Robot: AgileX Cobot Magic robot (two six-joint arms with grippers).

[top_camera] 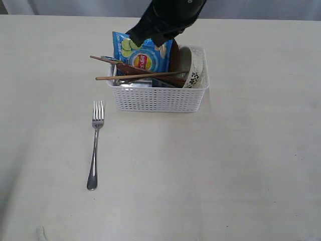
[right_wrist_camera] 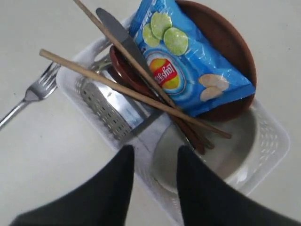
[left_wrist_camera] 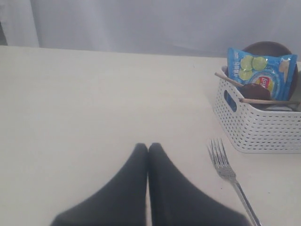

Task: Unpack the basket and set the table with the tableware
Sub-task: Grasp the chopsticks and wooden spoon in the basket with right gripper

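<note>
1. While the left claw (left_wrist_camera: pixel 147 147) is idling well above the table (top_camera: pixel 241 165) with its fingers pressed together and nothing between them, the fork (top_camera: pixel 95 145) is lying flat just beside it, out of the basket and apart from it.
2. Moving back, the basket (top_camera: pixel 158 99) is sitting mid-table and looking crowded. The chopsticks (top_camera: pixel 140 76) are lying across the top, poking out past one end.
3. Looking inside from the right wrist, the knife (right_wrist_camera: pixel 123 41) is slanting under a chopstick and the steel cup (right_wrist_camera: pixel 110 110) is lying on its side. The dark spoon (right_wrist_camera: pixel 121 66) is tucked beneath the knife.
4. Further along, the chip bag (right_wrist_camera: pixel 188 61) is leaning on the brown plate (right_wrist_camera: pixel 230 42), and the pale bowl (right_wrist_camera: pixel 225 150) is standing on edge at that end.
5. Right over the bowl end, the right claw (right_wrist_camera: pixel 155 162) is hanging with a clear gap between its fingers and nothing gripped. It is lining up roughly over the bowl's rim and the basket wall.
6. I'm reading this as a reach for a chopstick. To do it well:
   - One finger should be going down one side of the chopstick and the other down the opposite side, with the basket wall left out of the pinch.
   - The lift should be going straight up and slowly, since the other chopstick is resting close by and could be flicked out.
</note>
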